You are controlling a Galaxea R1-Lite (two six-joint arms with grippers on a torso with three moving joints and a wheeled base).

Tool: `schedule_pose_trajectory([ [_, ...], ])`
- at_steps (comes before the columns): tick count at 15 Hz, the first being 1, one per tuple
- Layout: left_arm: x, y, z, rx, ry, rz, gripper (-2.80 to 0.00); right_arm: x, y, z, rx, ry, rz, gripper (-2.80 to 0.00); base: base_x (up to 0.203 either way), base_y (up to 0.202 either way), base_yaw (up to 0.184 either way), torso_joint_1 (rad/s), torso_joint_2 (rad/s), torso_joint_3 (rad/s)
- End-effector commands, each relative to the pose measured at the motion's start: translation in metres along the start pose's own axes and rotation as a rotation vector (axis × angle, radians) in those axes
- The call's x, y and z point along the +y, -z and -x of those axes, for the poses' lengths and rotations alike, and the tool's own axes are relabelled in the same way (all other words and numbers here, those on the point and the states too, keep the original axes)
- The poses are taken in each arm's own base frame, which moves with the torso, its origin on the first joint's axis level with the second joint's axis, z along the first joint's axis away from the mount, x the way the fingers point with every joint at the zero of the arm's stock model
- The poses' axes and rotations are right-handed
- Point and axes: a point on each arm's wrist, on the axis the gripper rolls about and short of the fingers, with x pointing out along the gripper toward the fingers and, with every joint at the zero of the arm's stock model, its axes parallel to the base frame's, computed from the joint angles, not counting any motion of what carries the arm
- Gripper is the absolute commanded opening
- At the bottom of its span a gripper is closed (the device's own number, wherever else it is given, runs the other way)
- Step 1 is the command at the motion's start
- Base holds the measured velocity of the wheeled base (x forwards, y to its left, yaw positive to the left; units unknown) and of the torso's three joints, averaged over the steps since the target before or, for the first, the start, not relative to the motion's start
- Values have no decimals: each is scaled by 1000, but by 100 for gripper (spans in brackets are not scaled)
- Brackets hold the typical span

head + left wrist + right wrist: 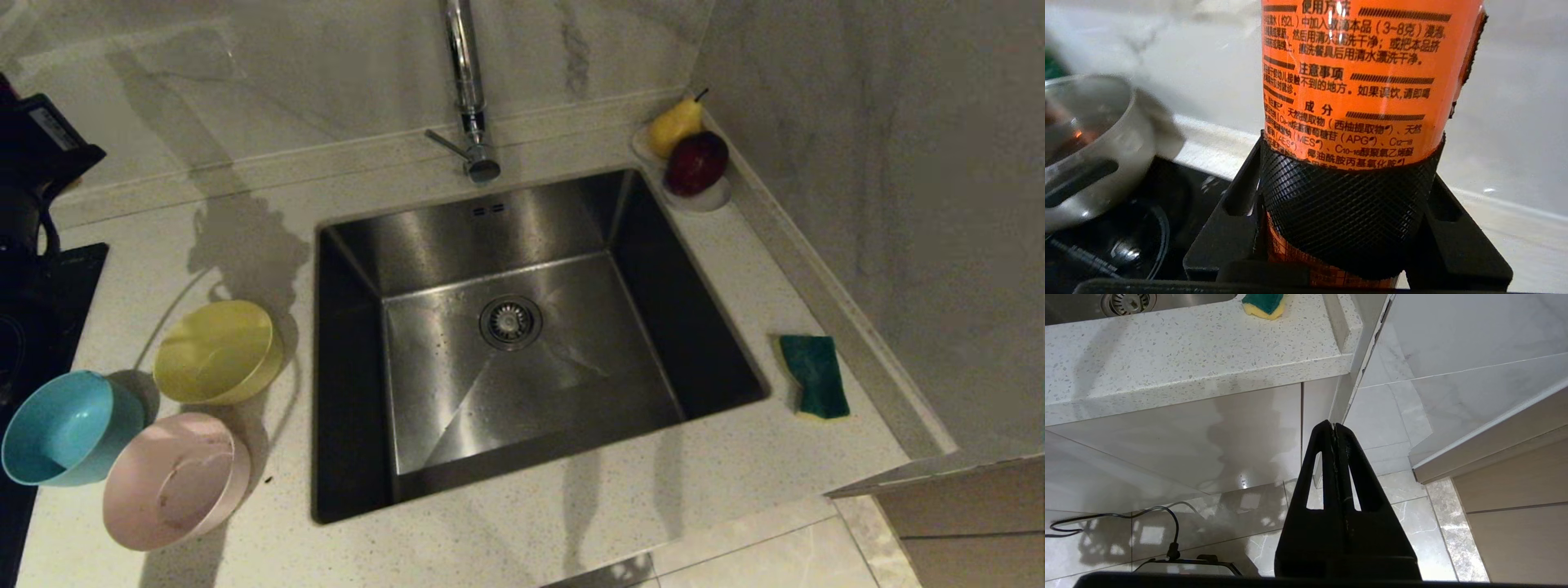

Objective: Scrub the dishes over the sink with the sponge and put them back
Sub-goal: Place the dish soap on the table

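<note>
In the left wrist view the left claw (1347,228) holds an orange detergent bottle (1355,81) with a black knurled band; the bottle's top is cut off and its base hidden behind the fingers. A steel pot (1090,143) beside it is blurred and only partly seen. The head view shows only part of this claw. The right claw (1334,428) hangs pressed shut higher than the surface (735,278), over the floor. The sink (506,384) holds only its drain strainer. Left of it sit the yellow bowl (216,351), light blue bowl (65,429) and smeared pink bowl (175,482), all without contents. The sponge (815,376) lies green side up right of the sink. At the far right corner a white dish (702,198) carries a pear (676,124) and a red apple (696,162).
</note>
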Motion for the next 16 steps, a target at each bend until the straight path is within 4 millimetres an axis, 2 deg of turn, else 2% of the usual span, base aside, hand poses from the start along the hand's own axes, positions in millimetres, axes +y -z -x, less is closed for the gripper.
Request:
schedule_pose_trajectory([
  [1,-3,38,-16,39,-24,-32,-280,0,0,0,1,0,0,-280,0,0,0,0,0,0],
  [5,-8,85,-28,65,-72,-52,-280,0,0,0,0,0,0,-280,0,0,0,0,0,0],
  [6,-10,90,-32,52,-76,-49,-280,0,0,0,0,0,0,-280,0,0,0,0,0,0],
  [11,-18,137,-44,55,-83,-64,-280,0,0,0,0,0,0,-280,0,0,0,0,0,0],
  [16,-29,160,-56,47,-86,-81,-280,0,0,0,1,0,0,-280,0,0,0,0,0,0],
])
